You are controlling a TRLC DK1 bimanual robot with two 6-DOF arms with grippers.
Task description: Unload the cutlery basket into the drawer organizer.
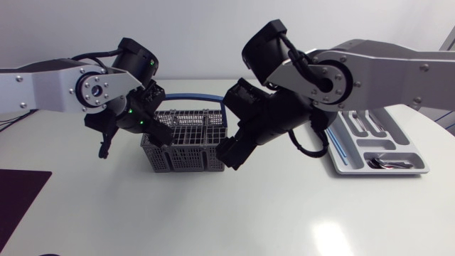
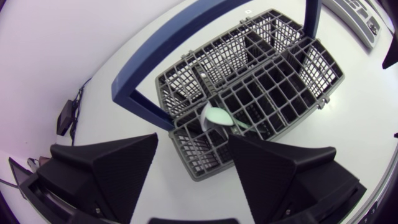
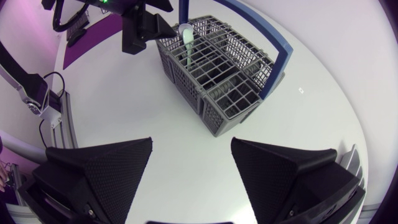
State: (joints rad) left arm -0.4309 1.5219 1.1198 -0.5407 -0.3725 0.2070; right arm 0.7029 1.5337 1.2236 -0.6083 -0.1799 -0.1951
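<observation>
The grey wire cutlery basket with a blue handle stands mid-table. A pale green spoon stands bowl-up in a compartment at its left end and also shows in the right wrist view. My left gripper hangs over that end, open, with the spoon just ahead of its spread fingers. My right gripper hangs well above the table at the basket's right end, open and empty, the basket ahead of it. The grey drawer organizer at the right holds some cutlery.
A dark purple mat lies at the table's front left corner. My right arm's bulk spans the space between basket and organizer. The left gripper shows beyond the basket in the right wrist view.
</observation>
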